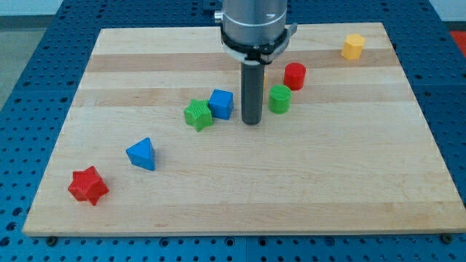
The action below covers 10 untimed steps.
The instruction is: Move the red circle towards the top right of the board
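Observation:
The red circle (295, 76), a short red cylinder, stands on the wooden board (240, 182) right of centre in the upper part. A green cylinder (279, 99) sits just below and left of it, nearly touching. My tip (252, 121) rests on the board to the left of the green cylinder and lower left of the red circle, with a small gap to the green one. A blue cube (221, 104) lies just left of my tip.
A green star (198, 115) touches the blue cube on its left. A blue triangle (141, 154) and a red star (88, 185) lie at the lower left. A yellow block (353, 46) sits near the top right corner.

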{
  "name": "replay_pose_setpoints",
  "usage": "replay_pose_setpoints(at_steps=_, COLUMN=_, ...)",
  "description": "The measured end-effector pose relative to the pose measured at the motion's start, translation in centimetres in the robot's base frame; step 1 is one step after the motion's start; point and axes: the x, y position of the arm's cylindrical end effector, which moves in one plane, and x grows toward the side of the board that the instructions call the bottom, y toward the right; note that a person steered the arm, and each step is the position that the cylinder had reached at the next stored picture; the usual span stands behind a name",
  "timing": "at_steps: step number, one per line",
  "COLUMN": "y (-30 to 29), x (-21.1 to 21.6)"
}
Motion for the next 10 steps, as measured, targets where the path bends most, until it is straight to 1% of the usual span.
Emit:
replay_pose_setpoints(at_steps=1, y=1.1, x=-0.5)
replay_pose_setpoints(at_steps=2, y=3.0, x=-2.9)
replay_pose_setpoints(at_steps=4, y=5.6, x=-5.9)
replay_pose_setpoints(at_steps=8, y=8.6, x=-10.8)
replay_pose_setpoints(at_steps=10, y=9.3, x=-11.2)
